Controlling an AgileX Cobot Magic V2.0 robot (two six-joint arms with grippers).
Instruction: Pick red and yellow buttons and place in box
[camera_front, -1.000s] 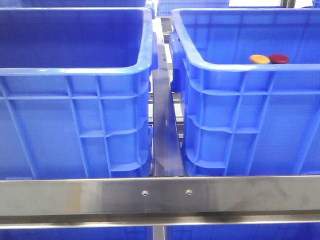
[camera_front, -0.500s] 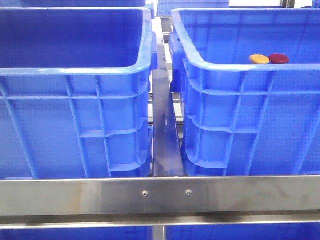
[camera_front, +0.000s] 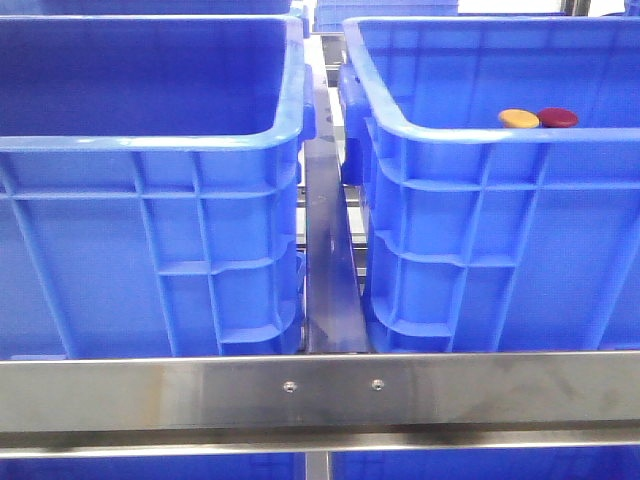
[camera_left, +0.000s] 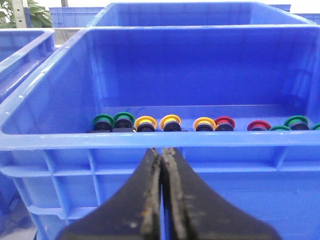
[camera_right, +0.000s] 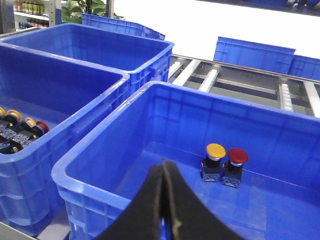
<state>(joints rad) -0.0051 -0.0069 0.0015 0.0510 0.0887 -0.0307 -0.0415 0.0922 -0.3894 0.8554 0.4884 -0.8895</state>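
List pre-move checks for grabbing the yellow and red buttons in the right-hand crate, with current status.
1. Targets found: the yellow button and the red button stand upright, side by side, in the right crate: ok.
2. Access from above: nothing lies over them: ok.
3. Room between the two for a finger: cannot tell whether they touch.
4. Right tool open for a pick: it is shut and empty: not ok.
5. Left tool out of the way: shut and empty, facing the left crate with its row of mixed buttons: ok.
6. Which crate is the drop-off: cannot tell.
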